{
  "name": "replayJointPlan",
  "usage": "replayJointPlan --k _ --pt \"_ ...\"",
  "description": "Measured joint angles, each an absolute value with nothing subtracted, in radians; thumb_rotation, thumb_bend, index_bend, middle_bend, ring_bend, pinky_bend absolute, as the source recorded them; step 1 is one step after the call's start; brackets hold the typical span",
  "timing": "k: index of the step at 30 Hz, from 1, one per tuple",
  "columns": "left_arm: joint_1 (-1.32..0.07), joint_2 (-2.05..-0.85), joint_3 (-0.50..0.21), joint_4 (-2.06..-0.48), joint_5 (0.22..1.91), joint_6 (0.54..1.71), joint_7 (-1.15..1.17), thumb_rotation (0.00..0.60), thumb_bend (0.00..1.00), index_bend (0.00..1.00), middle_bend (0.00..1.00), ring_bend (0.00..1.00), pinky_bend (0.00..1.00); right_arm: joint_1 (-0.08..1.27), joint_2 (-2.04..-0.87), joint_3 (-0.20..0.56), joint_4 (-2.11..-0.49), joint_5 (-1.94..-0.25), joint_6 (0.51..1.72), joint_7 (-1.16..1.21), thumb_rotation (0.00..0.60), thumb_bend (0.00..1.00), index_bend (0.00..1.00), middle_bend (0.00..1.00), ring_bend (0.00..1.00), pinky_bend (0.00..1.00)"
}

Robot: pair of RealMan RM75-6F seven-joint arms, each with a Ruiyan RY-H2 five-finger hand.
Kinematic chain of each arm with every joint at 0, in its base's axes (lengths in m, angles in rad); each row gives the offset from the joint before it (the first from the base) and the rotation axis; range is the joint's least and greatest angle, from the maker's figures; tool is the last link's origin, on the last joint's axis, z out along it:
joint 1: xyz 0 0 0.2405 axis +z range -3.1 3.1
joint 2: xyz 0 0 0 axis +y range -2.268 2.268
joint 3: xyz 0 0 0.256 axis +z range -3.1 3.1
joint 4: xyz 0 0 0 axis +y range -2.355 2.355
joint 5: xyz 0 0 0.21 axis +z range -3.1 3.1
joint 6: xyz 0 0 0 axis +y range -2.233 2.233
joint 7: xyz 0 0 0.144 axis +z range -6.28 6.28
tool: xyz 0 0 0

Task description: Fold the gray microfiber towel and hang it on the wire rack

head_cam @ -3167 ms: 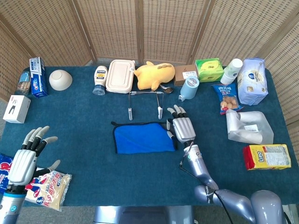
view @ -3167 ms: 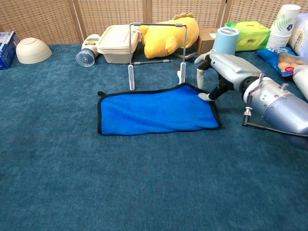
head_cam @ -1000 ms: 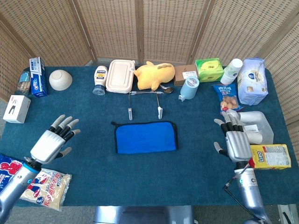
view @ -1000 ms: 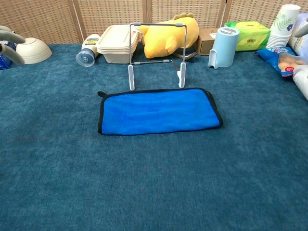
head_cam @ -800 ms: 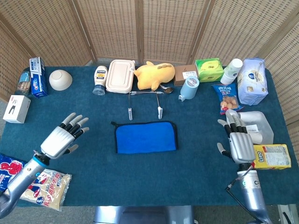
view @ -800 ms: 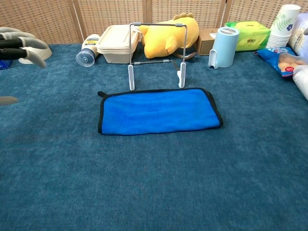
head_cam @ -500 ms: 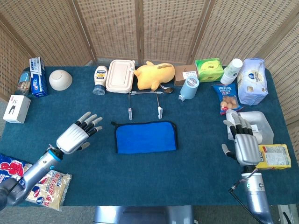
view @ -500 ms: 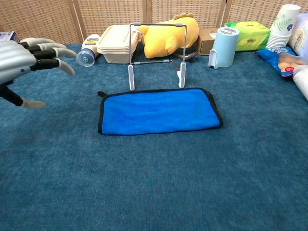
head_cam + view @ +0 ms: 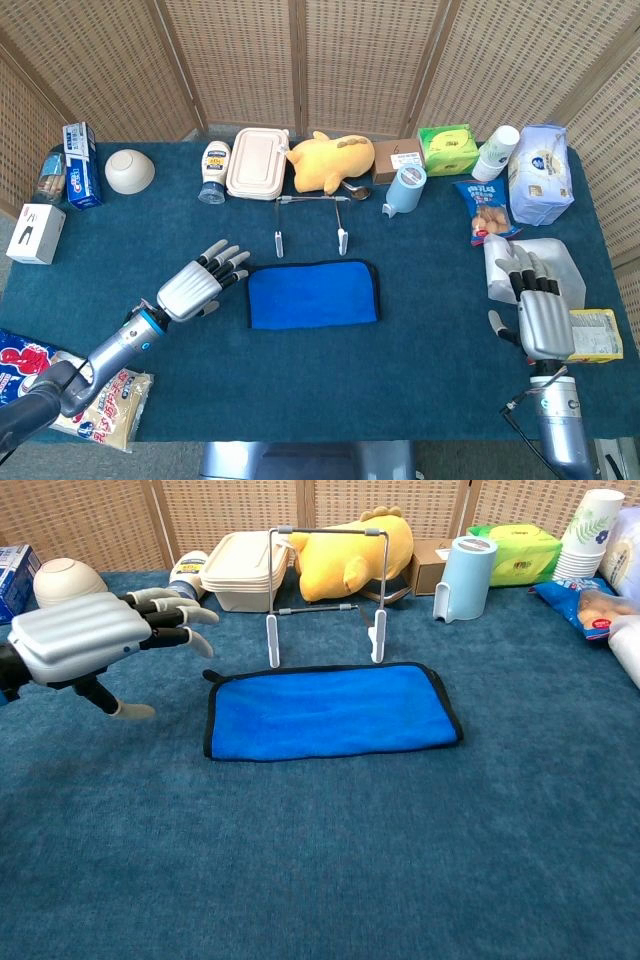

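Your left hand (image 9: 198, 285) has swept in from seven o'clock and now hovers just beside the left edge of the blue, black-trimmed microfiber towel (image 9: 313, 293), fingers spread, holding nothing. Your right hand (image 9: 541, 318) has pulled back to four o'clock, also spread and holding nothing. The towel lies flat, folded once, below the white-footed wire rack (image 9: 311, 217); another fold likely follows. Teal carpeted tabletop (image 9: 330, 870), wicker screens (image 9: 350, 60) behind.

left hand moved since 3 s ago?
Yes. The left hand has swept in from the table's left edge toward the towel, and now hovers open beside its left end.
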State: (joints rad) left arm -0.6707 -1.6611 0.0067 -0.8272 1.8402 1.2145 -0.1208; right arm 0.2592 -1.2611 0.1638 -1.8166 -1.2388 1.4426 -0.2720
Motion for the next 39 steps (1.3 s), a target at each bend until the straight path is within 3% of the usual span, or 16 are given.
replayJointPlan --k 17,39 --pt "-0.76 -1.8 0.048 -0.621 1.821 1.192 -0.191 0.6 0.3 0.21 0.06 0.0 0.0 0.234 -1.249 0.168 -1.837 -1.247 1.456 -0.273 0.6 0.28 0.16 0.04 0.0 0.0" --pt "-0.819 -1.884 0.062 -0.551 1.771 1.173 -0.211 0.6 0.3 0.22 0.06 0.0 0.0 0.204 -1.243 0.173 -1.839 -1.254 1.477 -0.257 0.6 0.28 0.16 0.04 0.0 0.0"
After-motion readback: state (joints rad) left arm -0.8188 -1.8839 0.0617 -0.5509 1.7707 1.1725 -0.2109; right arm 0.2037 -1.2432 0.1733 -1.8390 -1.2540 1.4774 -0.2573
